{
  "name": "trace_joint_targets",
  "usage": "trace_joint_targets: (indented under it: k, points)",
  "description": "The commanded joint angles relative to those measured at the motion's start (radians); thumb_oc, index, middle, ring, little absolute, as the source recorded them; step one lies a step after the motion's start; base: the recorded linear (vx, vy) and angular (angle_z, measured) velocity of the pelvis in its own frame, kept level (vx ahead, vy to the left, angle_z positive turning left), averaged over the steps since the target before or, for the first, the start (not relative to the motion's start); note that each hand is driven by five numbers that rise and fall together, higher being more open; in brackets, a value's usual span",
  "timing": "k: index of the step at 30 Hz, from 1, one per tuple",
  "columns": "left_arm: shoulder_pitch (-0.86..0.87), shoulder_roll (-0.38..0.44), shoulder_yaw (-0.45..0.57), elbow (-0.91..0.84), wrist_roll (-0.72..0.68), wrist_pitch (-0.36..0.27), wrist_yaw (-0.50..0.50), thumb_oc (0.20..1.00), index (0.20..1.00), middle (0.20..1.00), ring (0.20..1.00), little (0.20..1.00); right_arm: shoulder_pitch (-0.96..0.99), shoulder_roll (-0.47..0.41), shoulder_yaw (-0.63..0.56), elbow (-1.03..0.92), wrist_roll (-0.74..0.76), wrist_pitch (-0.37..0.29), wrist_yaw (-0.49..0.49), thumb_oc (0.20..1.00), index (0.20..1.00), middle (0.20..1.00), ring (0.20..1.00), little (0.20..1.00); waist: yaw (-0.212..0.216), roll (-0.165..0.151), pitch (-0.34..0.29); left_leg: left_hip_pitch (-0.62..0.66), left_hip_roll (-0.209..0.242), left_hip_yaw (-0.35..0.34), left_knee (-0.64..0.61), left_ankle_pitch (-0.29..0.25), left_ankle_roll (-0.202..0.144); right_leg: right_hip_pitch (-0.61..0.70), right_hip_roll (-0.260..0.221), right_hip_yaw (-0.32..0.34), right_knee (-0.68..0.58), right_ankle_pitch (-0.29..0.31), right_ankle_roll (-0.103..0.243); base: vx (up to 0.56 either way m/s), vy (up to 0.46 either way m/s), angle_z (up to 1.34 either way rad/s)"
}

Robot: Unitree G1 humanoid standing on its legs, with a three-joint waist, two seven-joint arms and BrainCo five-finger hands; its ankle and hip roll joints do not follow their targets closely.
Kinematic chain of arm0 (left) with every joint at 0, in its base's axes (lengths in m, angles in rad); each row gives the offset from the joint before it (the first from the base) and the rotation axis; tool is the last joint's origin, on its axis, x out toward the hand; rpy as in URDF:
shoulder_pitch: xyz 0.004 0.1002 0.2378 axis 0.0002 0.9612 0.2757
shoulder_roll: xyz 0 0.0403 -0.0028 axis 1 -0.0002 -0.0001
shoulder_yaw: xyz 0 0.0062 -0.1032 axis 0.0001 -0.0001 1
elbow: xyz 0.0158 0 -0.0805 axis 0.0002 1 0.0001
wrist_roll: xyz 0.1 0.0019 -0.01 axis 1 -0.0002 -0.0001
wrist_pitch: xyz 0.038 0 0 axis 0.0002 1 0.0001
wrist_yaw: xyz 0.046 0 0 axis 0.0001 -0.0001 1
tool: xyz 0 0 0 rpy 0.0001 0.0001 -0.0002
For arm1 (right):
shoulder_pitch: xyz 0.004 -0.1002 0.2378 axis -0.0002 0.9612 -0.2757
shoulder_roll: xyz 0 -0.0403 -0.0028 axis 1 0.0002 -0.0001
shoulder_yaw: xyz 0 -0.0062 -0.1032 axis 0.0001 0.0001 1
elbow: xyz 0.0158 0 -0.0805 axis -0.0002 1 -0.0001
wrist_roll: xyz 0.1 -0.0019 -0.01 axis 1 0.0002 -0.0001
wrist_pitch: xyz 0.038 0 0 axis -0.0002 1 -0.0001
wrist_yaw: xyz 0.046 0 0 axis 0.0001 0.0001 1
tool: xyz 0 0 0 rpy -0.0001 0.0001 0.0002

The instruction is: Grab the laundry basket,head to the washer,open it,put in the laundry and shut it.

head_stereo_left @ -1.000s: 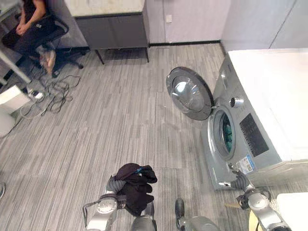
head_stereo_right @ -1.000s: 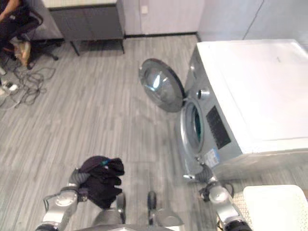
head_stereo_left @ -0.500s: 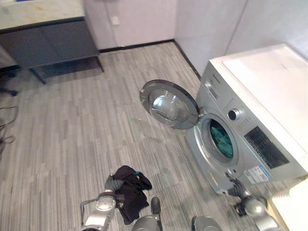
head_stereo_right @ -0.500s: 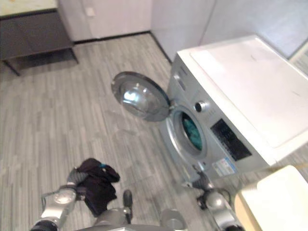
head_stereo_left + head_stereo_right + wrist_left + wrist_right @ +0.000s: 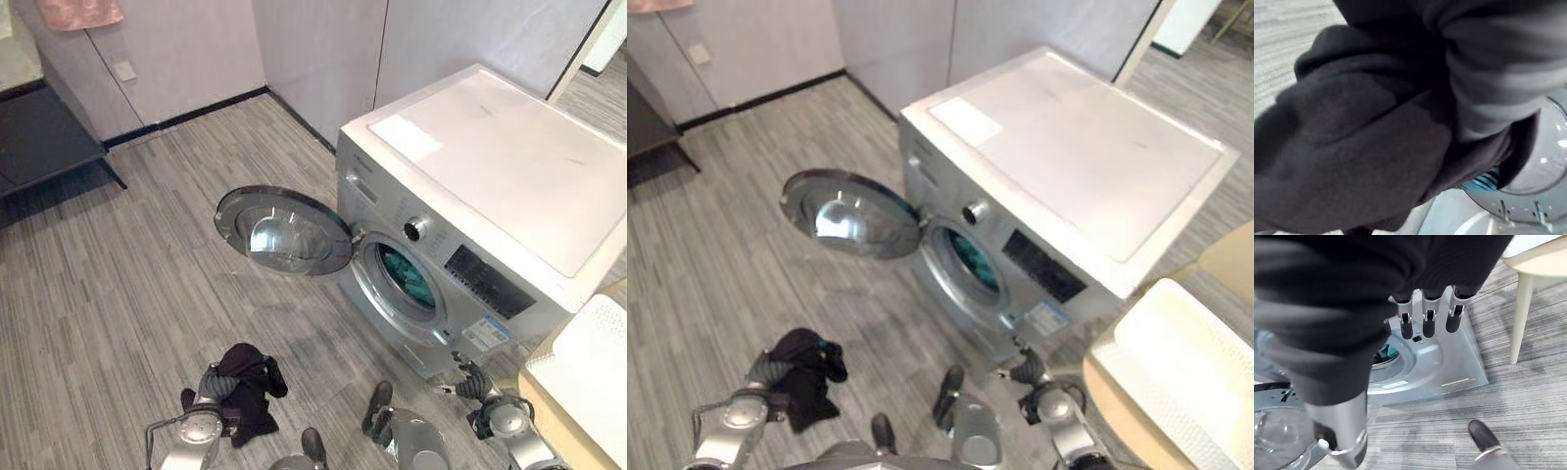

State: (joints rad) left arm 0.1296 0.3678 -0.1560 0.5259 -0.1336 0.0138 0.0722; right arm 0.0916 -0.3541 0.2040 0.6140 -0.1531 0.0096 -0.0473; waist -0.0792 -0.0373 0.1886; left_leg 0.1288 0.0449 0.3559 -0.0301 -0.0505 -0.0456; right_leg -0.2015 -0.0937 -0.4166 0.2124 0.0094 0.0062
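Step in hand: loading the washer [image 5: 460,235]; its round door [image 5: 284,230] already stands swung wide toward the robot's left, and some teal cloth [image 5: 409,277] lies inside the drum.
Laundry: a dark garment [image 5: 245,387] hangs bunched from the left robot hand [image 5: 201,392], low over the floor and well apart from the drum mouth; in the left wrist view the cloth [image 5: 1366,147] drapes over the hand, so the grip looks closed round it, though the fingertips are buried.
Right robot hand [image 5: 1427,318]: empty, fingers relaxed and hanging straight; near the washer's lower front.
Next move: probably carry the garment across to the drum opening, push it in, then swing the door shut.
Basket: a white mesh one [image 5: 1185,362] sits to the robot's right on a pale stool [image 5: 1528,289].
Floor [image 5: 127,284]: grey striped planks.
Room: pale walls with dark skirting; a dark cabinet [image 5: 39,137] far left.
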Motion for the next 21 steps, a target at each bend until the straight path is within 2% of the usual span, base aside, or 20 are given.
trace_joint_targets:
  k: [1, 2, 4, 5, 7, 8, 9, 10, 11, 12, 13, 15, 19, 21]
  points:
    - [-0.044, 0.035, 0.009, -0.067, 0.026, -0.04, -0.006, 0.2, 0.2, 0.2, 0.2, 0.2, -0.048, -0.047, -0.009, -0.016, 0.018, -0.018, -0.034, 1.0, 1.0, 1.0, 1.0, 1.0, 0.011, -0.025, -0.014, -0.044, 0.043, -0.108, 0.282, 0.007, -0.038, 0.119, 0.023, 0.059, -0.154, 0.054, 0.056, 0.16, -0.075, -0.18]
    - [-0.048, 0.031, 0.002, -0.07, 0.022, -0.04, -0.003, 0.2, 0.2, 0.2, 0.2, 0.2, -0.051, -0.053, -0.006, -0.02, 0.018, -0.016, -0.038, 1.0, 1.0, 1.0, 1.0, 1.0, 0.021, -0.025, -0.006, -0.071, 0.041, -0.135, 0.331, 0.026, -0.043, 0.135, 0.032, 0.08, -0.168, 0.048, 0.047, 0.09, -0.026, -0.53]
    - [-0.052, 0.027, 0.001, -0.07, 0.012, -0.04, 0.004, 0.2, 0.2, 0.2, 0.2, 0.2, -0.052, -0.057, -0.01, -0.018, 0.024, -0.016, -0.041, 1.0, 1.0, 1.0, 1.0, 1.0, 0.03, -0.027, -0.002, -0.103, 0.033, -0.162, 0.34, 0.033, -0.042, 0.15, 0.035, 0.1, -0.182, 0.042, 0.046, 0.12, 0.038, -0.91]
    - [-0.056, 0.024, -0.004, -0.07, 0.008, -0.041, 0.008, 0.2, 0.2, 0.2, 0.2, 0.2, -0.052, -0.061, -0.01, -0.015, 0.027, -0.013, -0.042, 1.0, 1.0, 1.0, 1.0, 1.0, 0.039, -0.032, 0.003, -0.142, 0.008, -0.192, 0.318, 0.015, -0.03, 0.165, 0.034, 0.128, -0.195, 0.037, 0.049, 0.21, 0.065, -0.93]
    - [-0.059, 0.021, -0.007, -0.067, 0.002, -0.042, 0.013, 0.2, 0.2, 0.2, 0.2, 0.2, -0.054, -0.061, -0.014, -0.001, 0.029, -0.01, -0.045, 1.0, 1.0, 1.0, 1.0, 1.0, 0.042, -0.042, -0.001, -0.187, -0.008, -0.218, 0.253, 0.009, -0.017, 0.178, 0.03, 0.174, -0.208, 0.037, 0.063, 0.26, 0.099, -1.02]
    - [-0.059, 0.018, -0.007, -0.06, 0.004, -0.042, 0.019, 0.2, 0.2, 0.2, 0.2, 0.2, -0.05, -0.061, -0.015, 0.014, 0.025, -0.007, -0.047, 1.0, 1.0, 1.0, 1.0, 1.0, 0.055, -0.039, -0.002, -0.208, -0.007, -0.241, 0.196, 0.033, -0.02, 0.196, 0.036, 0.215, -0.214, 0.029, 0.07, 0.25, 0.105, -1.25]
    - [-0.059, 0.017, -0.008, -0.059, 0.004, -0.042, 0.019, 0.2, 0.2, 0.2, 0.2, 0.2, -0.05, -0.062, -0.015, 0.014, 0.024, -0.008, -0.047, 1.0, 1.0, 1.0, 1.0, 1.0, 0.057, -0.039, -0.001, -0.203, -0.008, -0.239, 0.192, 0.034, -0.02, 0.198, 0.036, 0.218, -0.214, 0.027, 0.07, 0.34, 0.128, -1.2]
    - [-0.056, 0.014, -0.008, -0.058, 0.003, -0.041, 0.027, 0.2, 0.2, 0.2, 0.2, 0.2, -0.047, -0.062, -0.013, 0.034, 0.02, -0.005, -0.053, 1.0, 1.0, 1.0, 1.0, 1.0, 0.081, -0.026, 0.003, -0.259, -0.01, -0.309, 0.132, 0.112, -0.034, 0.224, 0.049, 0.263, -0.215, 0.01, 0.07, 0.28, 0.096, -0.66]
    - [-0.054, 0.013, -0.009, -0.056, 0.004, -0.04, 0.028, 0.2, 0.2, 0.2, 0.2, 0.2, -0.047, -0.061, -0.011, 0.042, 0.019, -0.006, -0.054, 1.0, 1.0, 1.0, 1.0, 1.0, 0.091, -0.02, 0.006, -0.273, -0.008, -0.343, 0.102, 0.144, -0.04, 0.237, 0.053, 0.285, -0.213, 0.001, 0.068, 0.28, 0.093, -0.39]
    - [-0.054, 0.013, -0.01, -0.056, 0.004, -0.041, 0.028, 0.2, 0.2, 0.2, 0.2, 0.2, -0.046, -0.061, -0.012, 0.043, 0.019, -0.006, -0.054, 1.0, 1.0, 1.0, 1.0, 1.0, 0.092, -0.021, 0.008, -0.266, -0.009, -0.341, 0.096, 0.146, -0.041, 0.24, 0.051, 0.286, -0.212, -0.002, 0.068, 0.17, 0.06, -0.39]
    - [-0.05, 0.013, -0.007, -0.056, 0.004, -0.038, 0.032, 0.2, 0.2, 0.2, 0.2, 0.2, -0.047, -0.062, -0.01, 0.048, 0.017, -0.005, -0.054, 1.0, 1.0, 1.0, 1.0, 1.0, 0.101, -0.014, 0.01, -0.288, -0.009, -0.385, 0.075, 0.175, -0.045, 0.251, 0.057, 0.312, -0.212, -0.009, 0.07, 0.14, 0.056, -0.88]
    - [-0.054, 0.014, -0.011, -0.052, 0.002, -0.038, 0.036, 0.2, 0.2, 0.2, 0.2, 0.2, -0.055, -0.067, -0.007, 0.072, 0.013, -0.006, -0.055, 1.0, 1.0, 1.0, 1.0, 1.0, 0.115, -0.002, 0.015, -0.291, -0.009, -0.451, 0.058, 0.198, -0.061, 0.262, 0.059, 0.37, -0.194, -0.033, 0.072, 0.2, 0.15, -1.03]
    - [-0.064, 0.015, -0.029, -0.033, 0.002, -0.036, 0.029, 0.2, 0.2, 0.2, 0.2, 0.2, -0.051, -0.059, -0.014, 0.087, 0.014, -0.006, -0.05, 1.0, 1.0, 1.0, 1.0, 1.0, 0.101, 0.006, -0.001, -0.25, 0.001, -0.415, 0.037, 0.178, -0.045, 0.26, 0.045, 0.392, -0.165, -0.053, 0.089, 0.13, 0.169, -0.81]
    - [-0.074, 0.019, -0.046, -0.025, 0.005, -0.039, 0.024, 0.2, 0.2, 0.2, 0.2, 0.2, -0.056, -0.049, -0.02, 0.102, 0.023, -0.004, -0.053, 1.0, 1.0, 1.0, 1.0, 1.0, 0.084, 0.006, -0.004, -0.234, -0.009, -0.39, 0.052, 0.159, -0.025, 0.253, 0.025, 0.414, -0.14, -0.056, 0.103, 0.08, 0.179, -0.2]
